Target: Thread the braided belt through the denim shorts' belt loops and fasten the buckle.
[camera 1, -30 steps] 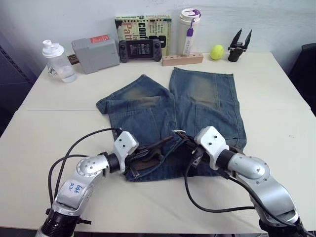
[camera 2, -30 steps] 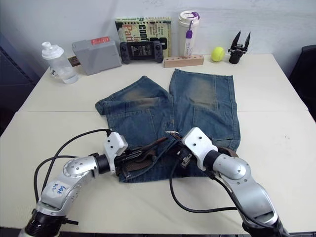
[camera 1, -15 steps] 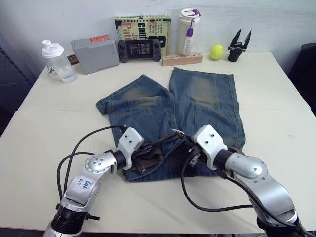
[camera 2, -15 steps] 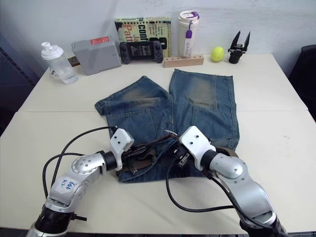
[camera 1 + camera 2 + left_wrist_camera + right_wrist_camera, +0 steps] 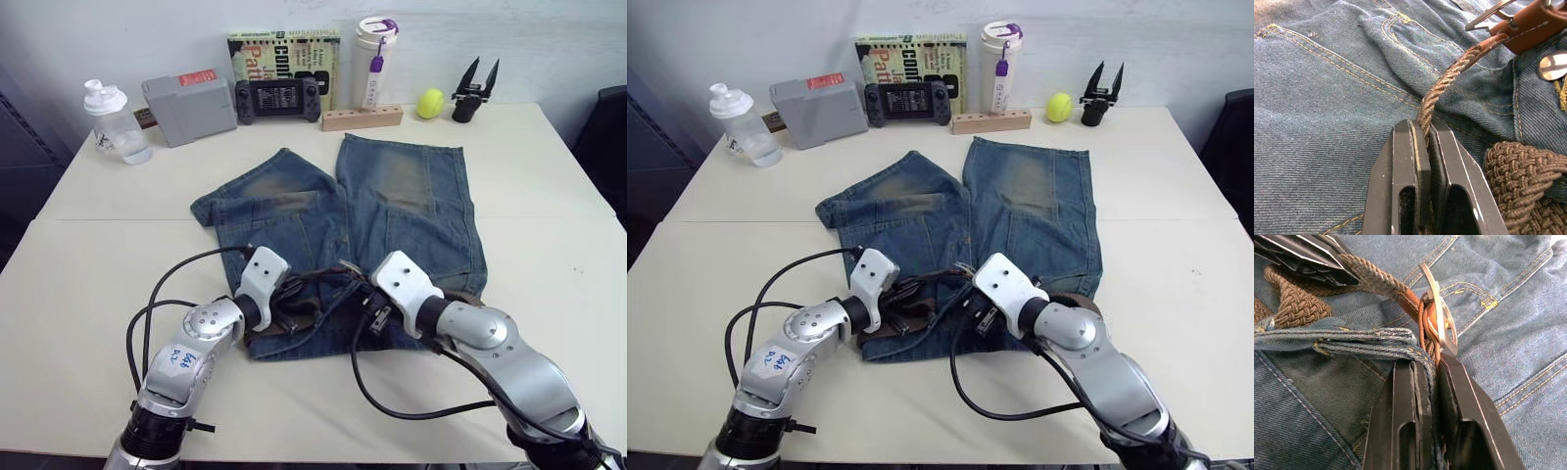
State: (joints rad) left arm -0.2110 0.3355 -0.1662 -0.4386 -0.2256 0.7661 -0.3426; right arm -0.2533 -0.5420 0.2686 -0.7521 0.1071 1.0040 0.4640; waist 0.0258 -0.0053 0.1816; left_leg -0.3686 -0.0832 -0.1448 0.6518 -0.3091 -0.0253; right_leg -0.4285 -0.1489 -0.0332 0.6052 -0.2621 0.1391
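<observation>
The denim shorts (image 5: 392, 196) lie flat on the table, waistband toward me. The braided belt (image 5: 1449, 73) is bunched along the waistband, with a coil of it (image 5: 1528, 176) beside my left fingers. My left gripper (image 5: 1422, 128) is shut on the braid a short way from the buckle (image 5: 1488, 12). My right gripper (image 5: 1427, 363) is shut on the belt's brown leather end just below the silver buckle (image 5: 1442, 318), with a narrow denim strip (image 5: 1366, 345) pressed against one finger. Whether that strip is a belt loop is unclear. Both grippers (image 5: 294, 299) (image 5: 358, 284) meet at the waistband's middle.
Along the table's far edge stand a water bottle (image 5: 116, 122), a grey box (image 5: 188, 106), a game console (image 5: 277, 98), a book (image 5: 284, 49), a tumbler (image 5: 375, 59), a wooden block (image 5: 362, 118), a tennis ball (image 5: 430, 103) and a spare black gripper (image 5: 475, 88).
My left gripper has moved right along the waistband, toward the right gripper, still holding the belt. The right gripper shifted slightly left, so the two now sit close together.
</observation>
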